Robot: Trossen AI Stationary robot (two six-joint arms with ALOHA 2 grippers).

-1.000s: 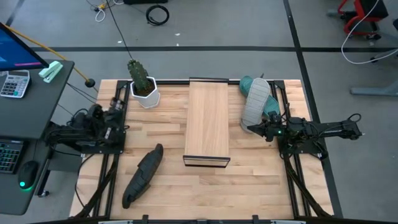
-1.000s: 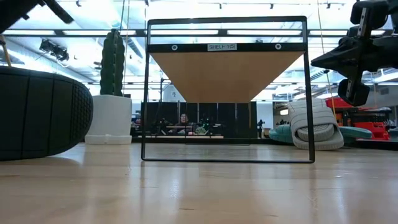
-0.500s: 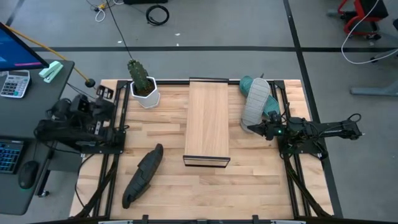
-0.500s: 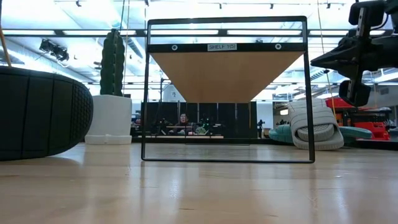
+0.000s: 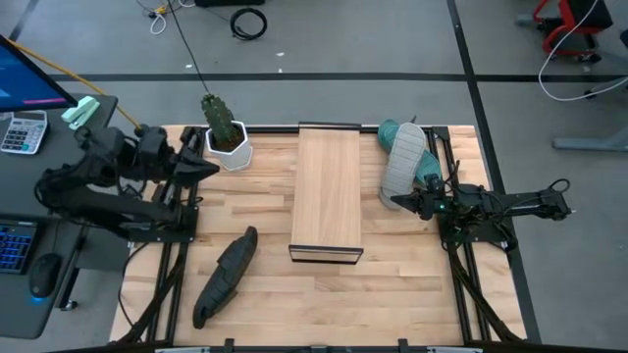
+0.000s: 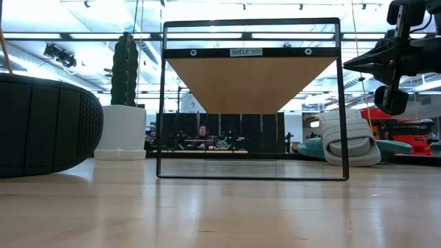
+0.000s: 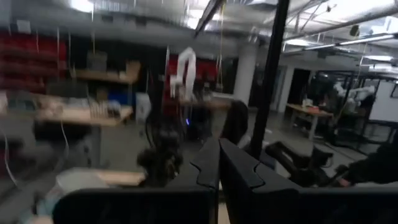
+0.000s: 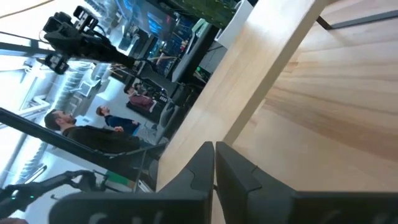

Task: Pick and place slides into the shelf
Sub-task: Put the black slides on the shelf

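The black slide (image 5: 226,277) lies on its side on the tabletop near the front left and fills the left of the low view (image 6: 48,127). The light grey slide (image 5: 403,162) leans on the teal slide (image 5: 389,130) at the far right. The shelf (image 5: 329,191) stands in the middle, its board raised on a black frame (image 6: 251,76). My left gripper (image 5: 211,167) is shut (image 7: 219,163) and hangs high over the table's left edge, pointing toward the shelf. My right gripper (image 5: 395,203) is shut (image 8: 214,158), just in front of the grey slide's near end.
A green plant in a white pot (image 5: 226,137) stands at the far left, close to my left gripper. A desk with a calculator (image 5: 22,130) sits beyond the left edge. Bare tabletop (image 5: 392,284) lies in front of the shelf. People sit in the room behind (image 8: 118,134).
My left gripper has risen a little higher over the table's left edge and tipped up from pointing downward to about level. It now reaches toward the plant and shelf and stays shut. The slides and the shelf have not moved.
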